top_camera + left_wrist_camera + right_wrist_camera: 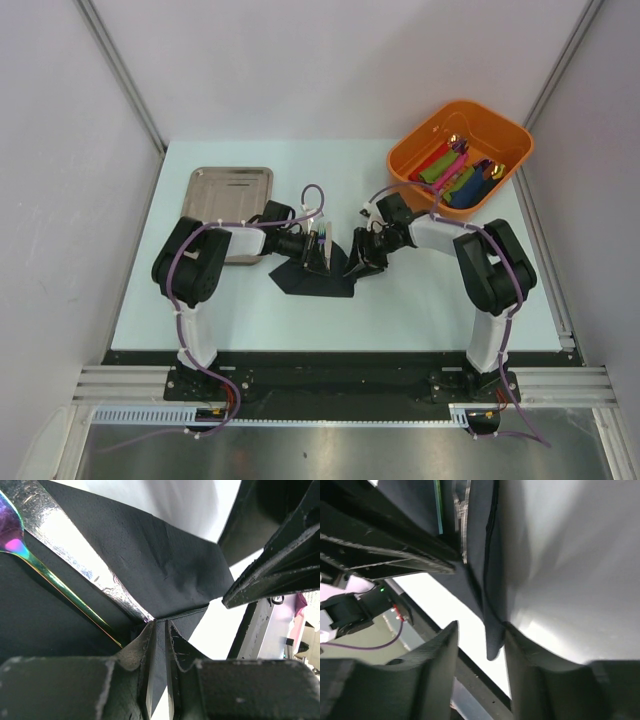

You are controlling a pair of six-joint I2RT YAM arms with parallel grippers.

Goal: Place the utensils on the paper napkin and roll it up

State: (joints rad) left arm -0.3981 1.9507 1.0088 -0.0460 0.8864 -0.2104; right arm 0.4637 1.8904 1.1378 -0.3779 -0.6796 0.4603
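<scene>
The black paper napkin (312, 280) lies partly folded on the table centre, between both grippers. My left gripper (322, 252) is shut on a raised fold of the paper napkin (150, 565), which is pinched between its jaws (160, 627). The utensils lie on the napkin: a rainbow-sheen handle (60, 587) and a shiny blade (75, 550) run diagonally toward the pinch. My right gripper (358, 262) stands open at the napkin's right side. A hanging napkin corner (492, 637) lies against one finger (530, 670), with a gap to the other. The utensils' edges (464, 525) show beyond.
A steel tray (230, 185) sits at the back left, partly under the left arm. An orange bin (462, 105) with coloured rolled napkins stands at the back right. The two grippers are close together, and the right finger (275, 575) fills the left wrist view's right side.
</scene>
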